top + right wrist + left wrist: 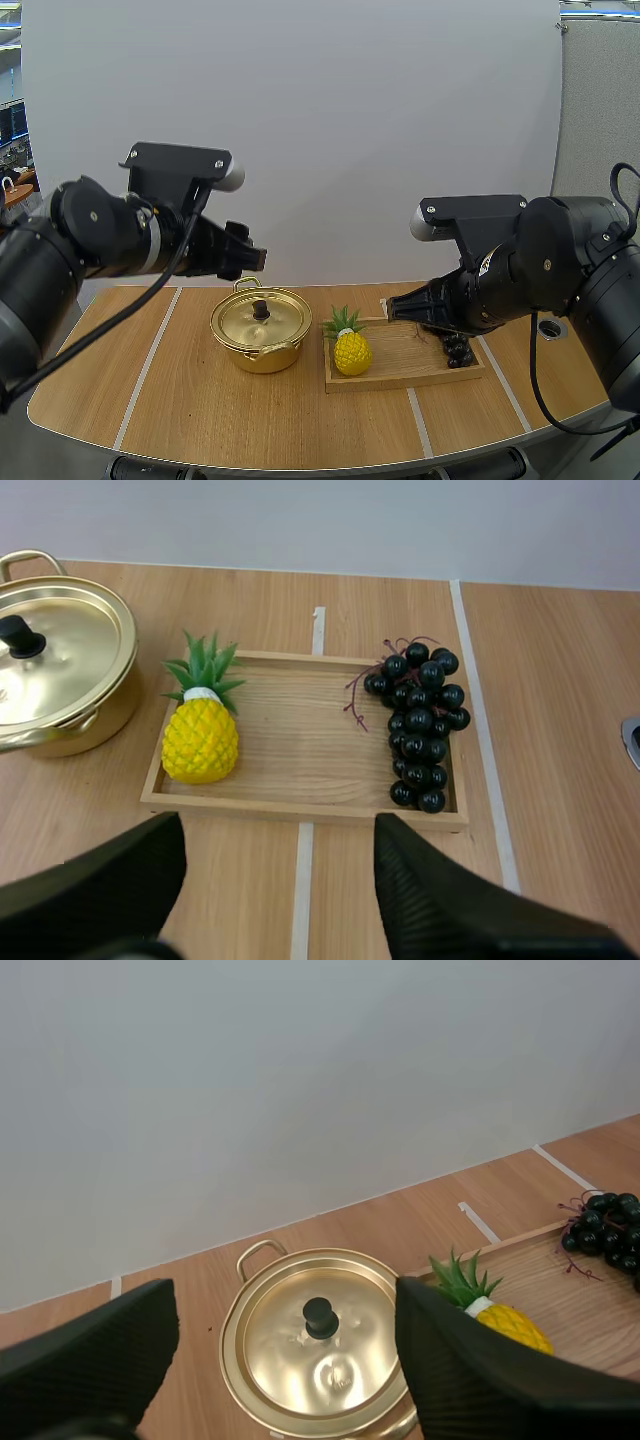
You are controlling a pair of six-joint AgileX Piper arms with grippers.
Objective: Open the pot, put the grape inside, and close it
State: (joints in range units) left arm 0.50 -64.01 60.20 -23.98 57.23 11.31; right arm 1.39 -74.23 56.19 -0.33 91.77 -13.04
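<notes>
Between the left fingers (90, 1355), which are standing wide apart and holding nothing, the lid (330, 1360) is showing with its black knob (319, 1317) lying ahead and below, roughly midway across the gap. These fingers are hovering above the pot's height, short of its near left side, well clear of the metal. The lid is sitting flat on the pot, so the opening step is not yet done.

Over on the other side, the right fingers (450, 900) are likewise spread and empty, hanging above the tabletop (200, 400) at the near edge of the tray (300, 750). The grapes (420, 725) are lying at the tray's end farthest from the pot, ahead of these fingers and a little toward the outer one. The bunch's long axis is running away from the fingers, stem end farthest, so the open gap is lying across it. A pineapple (200, 742) is lying at the tray's other end, nearest the pot.

Judging by this, the left arm is nearer the knob and the right arm is nearer the grapes; the lid lift is calling for a move forward and down onto the knob.
</notes>
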